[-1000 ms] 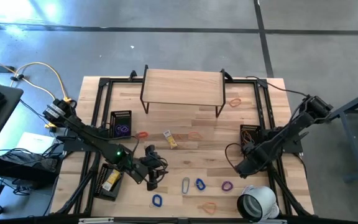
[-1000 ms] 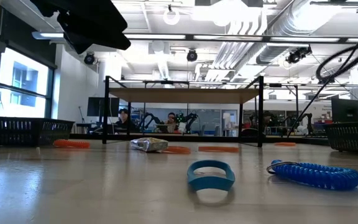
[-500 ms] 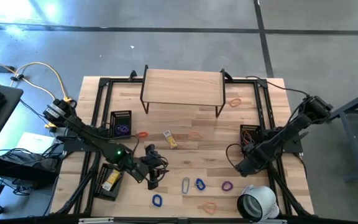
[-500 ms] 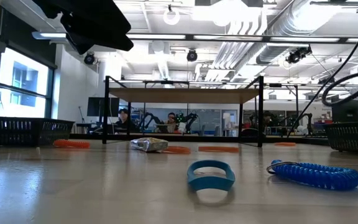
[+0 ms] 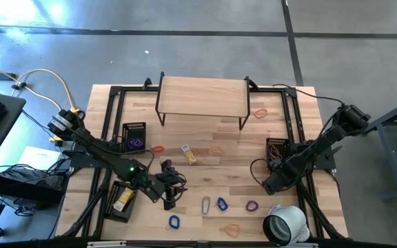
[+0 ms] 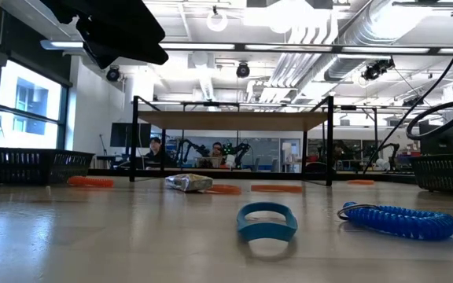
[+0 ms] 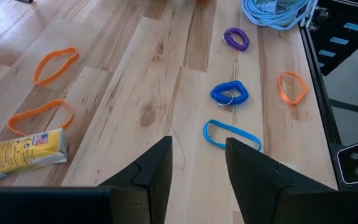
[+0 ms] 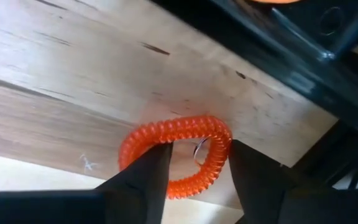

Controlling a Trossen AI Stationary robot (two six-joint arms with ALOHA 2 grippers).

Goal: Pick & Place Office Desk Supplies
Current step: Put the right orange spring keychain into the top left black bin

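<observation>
My right gripper (image 8: 199,163) is open and low over the table's right side (image 5: 265,184). Its fingers stand astride an orange-red coil loop (image 8: 166,134) that lies on the wood; one finger covers the loop's near-left part. My left gripper (image 7: 197,160) is open and hovers over the table's left middle (image 5: 169,200), touching nothing. Ahead of it lie a blue band (image 7: 232,134), a blue coil (image 7: 229,94), a purple coil (image 7: 236,38), orange bands (image 7: 55,65) and a yellow packet (image 7: 20,153). A silver ring is on the blue coil. My right gripper stands over the orange-red coil loop from above, one finger (image 8: 151,171) across the loop's side, the other (image 8: 247,168) just outside its opposite side (image 8: 224,142). Whether either finger touches it, I cannot tell. The loop stays round, flat on the wood.
Black mesh baskets sit on the left (image 5: 134,136) (image 5: 120,200) and on the right (image 5: 276,148). A large white round object (image 5: 284,224) stands by the near right corner. A wooden riser (image 5: 202,96) spans the far middle. Black frame rails run along both sides.
My right arm has sunk a little toward the table; its cable loop has dropped lower in the low view. The left arm and the items on the table have kept still.
</observation>
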